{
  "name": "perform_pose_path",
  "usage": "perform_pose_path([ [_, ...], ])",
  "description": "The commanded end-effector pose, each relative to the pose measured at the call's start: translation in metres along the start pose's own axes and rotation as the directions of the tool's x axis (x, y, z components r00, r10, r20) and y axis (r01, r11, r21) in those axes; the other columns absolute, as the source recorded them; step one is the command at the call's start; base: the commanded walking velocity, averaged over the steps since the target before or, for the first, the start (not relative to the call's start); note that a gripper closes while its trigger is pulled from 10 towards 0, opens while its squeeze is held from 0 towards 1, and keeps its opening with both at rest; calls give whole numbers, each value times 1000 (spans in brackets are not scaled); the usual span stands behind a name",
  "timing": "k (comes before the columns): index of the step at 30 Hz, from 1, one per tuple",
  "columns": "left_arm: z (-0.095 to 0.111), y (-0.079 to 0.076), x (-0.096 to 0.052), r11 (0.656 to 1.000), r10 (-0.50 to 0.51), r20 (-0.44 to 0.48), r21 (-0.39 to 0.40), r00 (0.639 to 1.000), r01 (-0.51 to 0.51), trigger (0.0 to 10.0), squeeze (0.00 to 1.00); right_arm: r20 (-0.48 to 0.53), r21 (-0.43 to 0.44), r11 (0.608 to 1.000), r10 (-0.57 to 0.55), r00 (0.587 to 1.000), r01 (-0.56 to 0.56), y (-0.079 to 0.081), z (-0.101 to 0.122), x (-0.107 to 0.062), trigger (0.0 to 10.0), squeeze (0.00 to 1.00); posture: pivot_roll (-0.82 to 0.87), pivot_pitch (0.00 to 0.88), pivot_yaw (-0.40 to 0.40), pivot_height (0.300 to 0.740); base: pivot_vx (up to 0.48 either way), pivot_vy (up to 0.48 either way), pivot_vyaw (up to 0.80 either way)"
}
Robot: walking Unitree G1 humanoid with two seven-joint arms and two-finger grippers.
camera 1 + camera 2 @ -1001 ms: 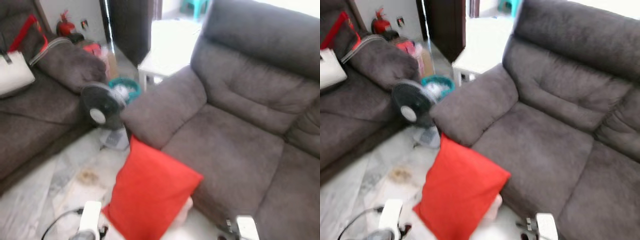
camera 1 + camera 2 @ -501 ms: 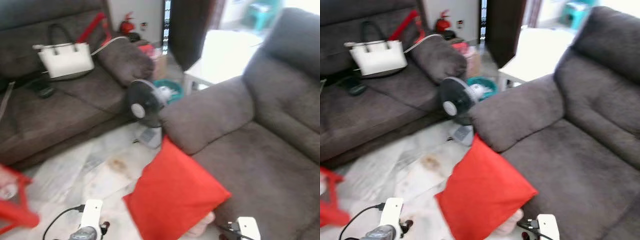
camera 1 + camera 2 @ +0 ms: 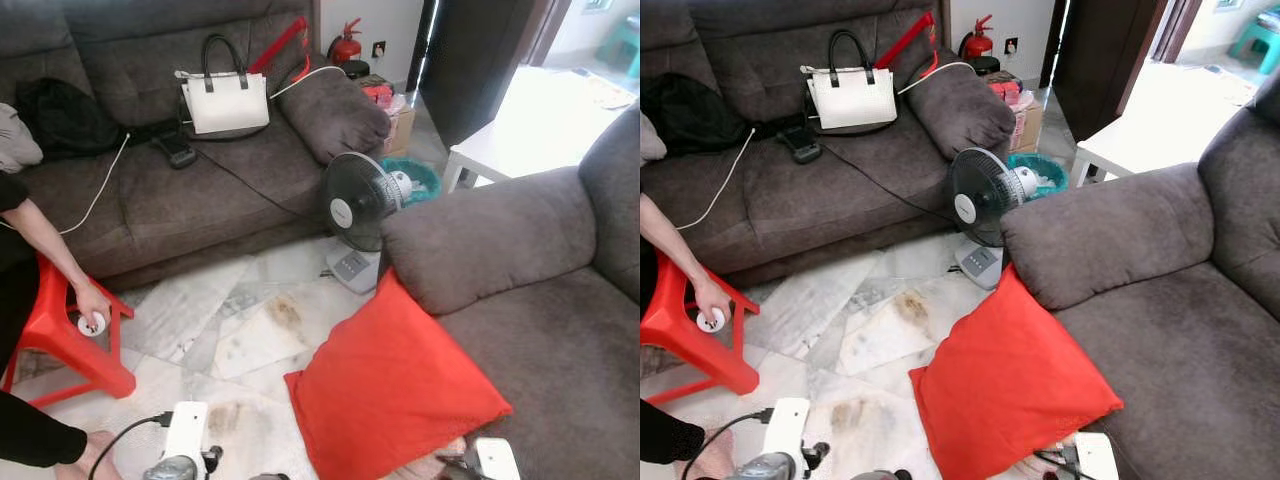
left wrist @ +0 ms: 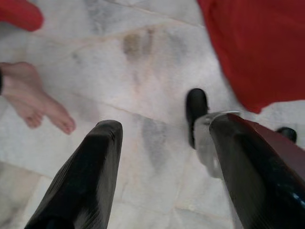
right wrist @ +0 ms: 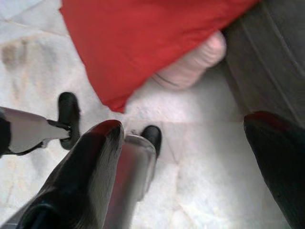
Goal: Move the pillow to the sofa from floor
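Two pincers, left pincer (image 4: 162, 176) and right pincer (image 5: 190, 171), wide open, empty | red pillow (image 3: 395, 385) on floor (image 3: 240, 330), leaning on sofa (image 3: 540, 300) | risk: bumping fan (image 3: 358, 205) nearby

At the bottom edge of the left eye view two white, box-like housings of the robot's arms rise into the frame: the left arm (image 3: 183, 440) at lower left, with a rounded silver-grey joint beneath it and a thin black cable (image 3: 125, 436) curving off towards the left, and the right arm (image 3: 490, 460) at lower right, with small dark wiring at its inner side.

In the left wrist view the left jaws (image 4: 164, 179) are two long, glossy black fingers (image 4: 83, 176) with rounded tips.

In the right wrist view the right jaws (image 5: 190, 176) are likewise black and shiny. Beyond them show silver, tube-like legs (image 5: 136, 167) ending in black feet (image 5: 151, 135).
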State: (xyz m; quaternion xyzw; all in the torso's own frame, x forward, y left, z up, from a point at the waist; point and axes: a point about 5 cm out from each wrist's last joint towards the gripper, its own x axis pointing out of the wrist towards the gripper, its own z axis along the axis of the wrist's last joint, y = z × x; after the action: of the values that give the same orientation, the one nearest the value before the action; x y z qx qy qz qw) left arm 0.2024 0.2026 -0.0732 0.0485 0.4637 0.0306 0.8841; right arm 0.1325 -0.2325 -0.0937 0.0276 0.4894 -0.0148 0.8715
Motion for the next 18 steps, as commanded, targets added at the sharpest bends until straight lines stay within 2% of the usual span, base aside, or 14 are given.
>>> perform_pose_path([
  [1, -3, 2, 0, 1000, 4, -13, -12, 1000, -5, 10000, 0, 10, 19, 1000, -3, 1000, 3, 0, 2, 0, 10000, 0, 162, 64, -42, 740, 0, 0, 0],
  [18, -2, 3, 0, 1000, 6, -3, 21, 1000, -6, 10000, 0, 11, 13, 1000, 2, 1000, -2, 0, 2, 0, 10000, 0, 160, 63, -40, 740, 0, 0, 0],
])
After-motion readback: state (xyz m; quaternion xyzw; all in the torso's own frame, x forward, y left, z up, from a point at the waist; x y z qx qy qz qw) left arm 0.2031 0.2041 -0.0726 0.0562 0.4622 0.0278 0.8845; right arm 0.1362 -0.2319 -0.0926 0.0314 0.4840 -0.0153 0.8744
